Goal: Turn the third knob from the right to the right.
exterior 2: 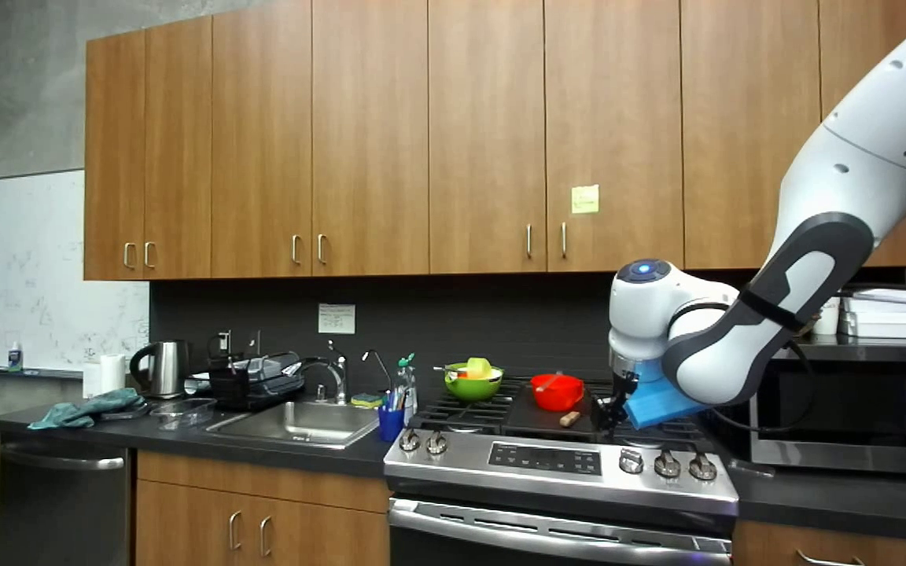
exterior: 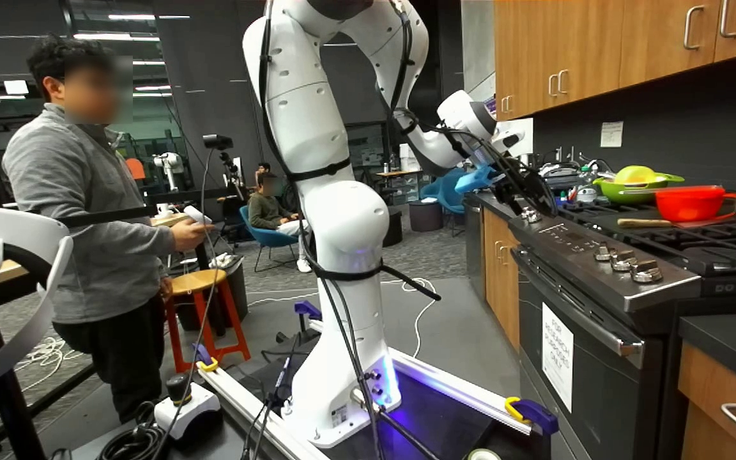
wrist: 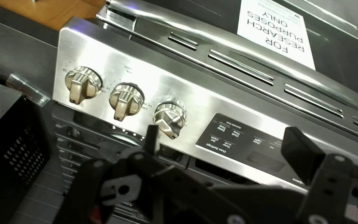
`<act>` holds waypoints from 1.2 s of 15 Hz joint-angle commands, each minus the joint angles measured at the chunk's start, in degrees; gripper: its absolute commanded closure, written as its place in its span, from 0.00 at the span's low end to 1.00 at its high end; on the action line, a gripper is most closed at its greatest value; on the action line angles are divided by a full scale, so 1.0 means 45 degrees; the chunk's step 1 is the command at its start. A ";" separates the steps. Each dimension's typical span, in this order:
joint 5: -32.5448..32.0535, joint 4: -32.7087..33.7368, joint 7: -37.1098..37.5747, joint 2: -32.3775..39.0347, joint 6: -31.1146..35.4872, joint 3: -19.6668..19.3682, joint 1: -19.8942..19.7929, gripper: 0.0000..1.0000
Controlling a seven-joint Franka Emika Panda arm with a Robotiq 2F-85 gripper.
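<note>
The third knob from the right is silver and sits on the stove's sloped front panel. It shows in both exterior views [exterior: 603,252] [exterior 2: 631,461] and in the wrist view [wrist: 170,118], where the panel stands upside down. Its grip bar sits at a different angle from those of the second knob [wrist: 126,101] and the rightmost knob [wrist: 82,84]. My gripper [wrist: 228,144] is open and empty above the panel. In the wrist view one fingertip appears just beside the third knob and the other over the black touch display [wrist: 244,140]. I see no contact with the knob.
A red bowl [exterior 2: 557,391], a wooden handle [exterior 2: 569,420] and a green bowl [exterior 2: 473,385] stand on the cooktop. A microwave [exterior 2: 854,401] is right of the stove. The oven handle [exterior 2: 547,534] runs below the panel. A person [exterior: 99,191] stands behind the arm.
</note>
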 commanded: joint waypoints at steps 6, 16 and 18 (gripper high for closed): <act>-0.0897 0.2367 0.0172 0.2594 -0.1982 -0.2294 0.2332 0.00; 0.0329 0.3358 -0.2201 0.3581 -0.2080 -0.4736 0.3896 0.00; 0.0951 0.3482 -0.3339 0.3635 -0.2050 -0.4967 0.3914 0.00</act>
